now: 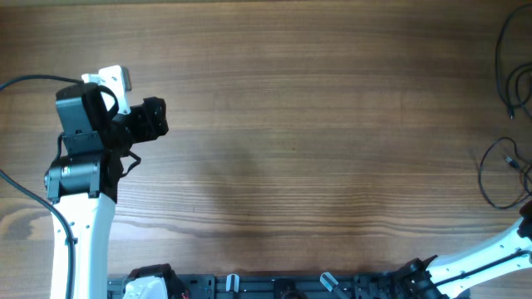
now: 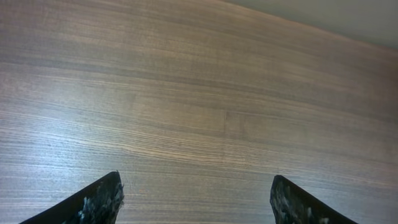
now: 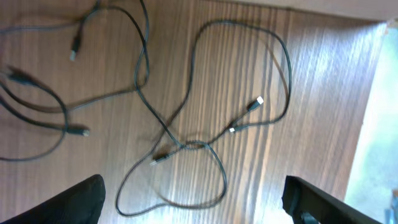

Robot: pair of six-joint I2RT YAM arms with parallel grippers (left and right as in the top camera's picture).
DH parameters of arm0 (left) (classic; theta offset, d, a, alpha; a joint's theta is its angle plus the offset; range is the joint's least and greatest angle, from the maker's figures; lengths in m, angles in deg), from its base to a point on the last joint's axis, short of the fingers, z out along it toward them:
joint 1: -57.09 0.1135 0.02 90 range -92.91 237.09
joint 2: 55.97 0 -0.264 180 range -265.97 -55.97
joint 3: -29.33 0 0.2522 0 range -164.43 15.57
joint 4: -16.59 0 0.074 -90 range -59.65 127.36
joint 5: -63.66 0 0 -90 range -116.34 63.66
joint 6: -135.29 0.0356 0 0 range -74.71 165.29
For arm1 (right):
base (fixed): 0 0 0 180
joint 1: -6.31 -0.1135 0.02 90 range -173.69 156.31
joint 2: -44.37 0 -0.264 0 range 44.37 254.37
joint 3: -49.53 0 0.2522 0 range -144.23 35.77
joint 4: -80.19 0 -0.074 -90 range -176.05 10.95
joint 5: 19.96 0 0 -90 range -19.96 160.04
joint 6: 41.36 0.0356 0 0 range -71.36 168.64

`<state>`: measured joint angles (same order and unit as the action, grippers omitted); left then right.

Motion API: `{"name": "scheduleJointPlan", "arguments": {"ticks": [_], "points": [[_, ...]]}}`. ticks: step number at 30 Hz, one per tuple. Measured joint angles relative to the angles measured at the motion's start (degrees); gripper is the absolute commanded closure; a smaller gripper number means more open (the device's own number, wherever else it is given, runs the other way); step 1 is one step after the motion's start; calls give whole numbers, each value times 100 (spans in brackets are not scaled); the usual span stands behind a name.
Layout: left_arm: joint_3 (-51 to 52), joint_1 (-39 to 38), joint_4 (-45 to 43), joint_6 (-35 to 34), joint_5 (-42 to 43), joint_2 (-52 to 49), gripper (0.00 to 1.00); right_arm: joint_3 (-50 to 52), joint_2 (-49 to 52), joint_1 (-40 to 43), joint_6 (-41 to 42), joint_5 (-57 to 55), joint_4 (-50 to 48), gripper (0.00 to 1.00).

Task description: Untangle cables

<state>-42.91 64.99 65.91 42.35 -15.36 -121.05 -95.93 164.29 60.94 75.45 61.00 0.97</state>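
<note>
The wooden table (image 1: 291,124) is bare across most of its width, and all the work sits at its far right edge. There the cables (image 3: 186,118) lie loose on the wood: several thin black wires looping over one another, crossing near the middle of the right wrist view, with small plugs at their ends. Overhead only a few loops show at the right border (image 1: 503,170), so part of the tangle may run off camera.

The right gripper (image 3: 193,202) hangs above that pile with its fingers spread wide and nothing between them. The main risk, I'd say, is a blind pinch at the crossing: closing there could catch two or three strands at once and pulling would tighten the knot instead of freeing it. A tug toward the table edge, which lies just beside the wires, could also drag a plug over the side.

The left gripper (image 2: 196,199) is well apart from all this, over bare wood on the left, fingers released and empty. Its arm (image 1: 83,166) would have to cross the whole table to help pin a strand.

Along the near edge runs a dark rail with clips (image 1: 274,286), clear of the wires. Nothing blocks the approach.
</note>
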Motion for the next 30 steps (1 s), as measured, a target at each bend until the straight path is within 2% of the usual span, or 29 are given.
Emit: {"name": "scheduleJointPlan", "arguments": {"ticks": [7,14,19,23,30], "points": [[0,0,-345,0,-2,-81,20,26,-238,-267,0,-20,59,0],[0,0,-457,0,0,-81,19,31,-1755,-605,-70,-28,59,0],[0,0,-452,0,-13,42,18,31,-2269,-901,-466,160,-20,0],[0,0,-455,2,-61,398,17,31,-2498,-1370,-787,385,-142,0],[-35,0,-474,273,-35,1016,15,31,-2811,-2806,-1182,656,-179,0]]}}
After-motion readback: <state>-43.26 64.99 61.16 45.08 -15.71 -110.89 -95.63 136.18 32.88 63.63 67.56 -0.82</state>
